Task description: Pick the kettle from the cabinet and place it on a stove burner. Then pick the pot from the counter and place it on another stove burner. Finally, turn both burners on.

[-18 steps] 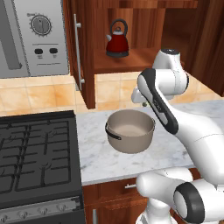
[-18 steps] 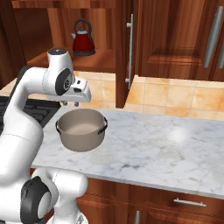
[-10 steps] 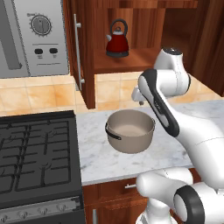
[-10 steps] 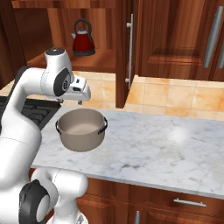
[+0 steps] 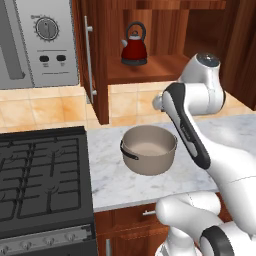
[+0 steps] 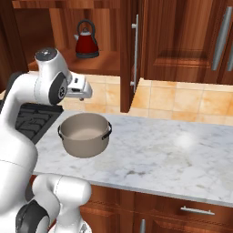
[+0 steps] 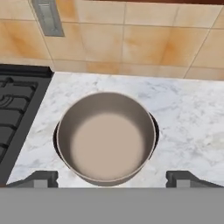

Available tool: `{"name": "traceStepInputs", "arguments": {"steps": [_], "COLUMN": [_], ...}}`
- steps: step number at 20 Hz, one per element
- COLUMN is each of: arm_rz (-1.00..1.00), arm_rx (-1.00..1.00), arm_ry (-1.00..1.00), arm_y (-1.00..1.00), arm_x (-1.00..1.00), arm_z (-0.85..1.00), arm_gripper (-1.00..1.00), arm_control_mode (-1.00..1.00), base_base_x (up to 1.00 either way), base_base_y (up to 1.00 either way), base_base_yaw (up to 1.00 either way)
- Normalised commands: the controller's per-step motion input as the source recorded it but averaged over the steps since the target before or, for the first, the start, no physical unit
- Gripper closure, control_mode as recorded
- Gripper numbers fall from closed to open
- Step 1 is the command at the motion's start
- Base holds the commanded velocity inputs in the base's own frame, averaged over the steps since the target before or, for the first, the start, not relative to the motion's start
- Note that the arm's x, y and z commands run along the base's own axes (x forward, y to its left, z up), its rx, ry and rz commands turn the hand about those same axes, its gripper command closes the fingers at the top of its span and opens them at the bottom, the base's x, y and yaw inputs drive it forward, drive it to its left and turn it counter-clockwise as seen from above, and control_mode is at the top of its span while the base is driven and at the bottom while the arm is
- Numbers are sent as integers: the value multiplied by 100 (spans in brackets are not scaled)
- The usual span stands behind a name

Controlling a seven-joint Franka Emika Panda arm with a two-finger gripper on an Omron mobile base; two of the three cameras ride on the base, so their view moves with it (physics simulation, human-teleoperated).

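Left base view: we note the kettle [image 5: 134,45] upright on the open cabinet [image 5: 150,70] shelf, top centre of frame, spout toward the left, untouched. The pot [image 5: 149,149] sits on the marble surface [image 5: 112,175] at mid-frame, just right of the cooktop [image 5: 42,182]; all grates are bare. The arm's elbow crosses right of the pot.

Right base view: kettle at upper left of frame, pot at lower left centre, well apart from it. The wrist hangs above the pot, between it and the shelf; we judge this a staging pose ahead of the reach up for the kettle.

Hand view: claw [image 7: 112,178] tips stand far apart at the bottom corners, holding nothing, with the pot centred below. We read it as spread wide for the kettle's handle.
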Motion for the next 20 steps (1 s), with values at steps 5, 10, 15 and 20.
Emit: {"name": "traceStepInputs", "arguments": {"steps": [5, 10, 15, 20], "arm_rz": [0, 0, 0, 0], "arm_rx": [-2, -2, 0, 0], "arm_ry": [-23, -23, -20, -19], "arm_y": [0, 0, 0, 0], "arm_x": [-1, 0, 0, 0], "arm_z": [46, 52, 54, 53], "arm_gripper": [-100, -100, -100, -100], "arm_control_mode": [-100, -100, -100, -100], "base_base_x": [0, 0, 0, 0], "base_base_y": [0, 0, 0, 0], "base_base_yaw": [0, 0, 0, 0]}}
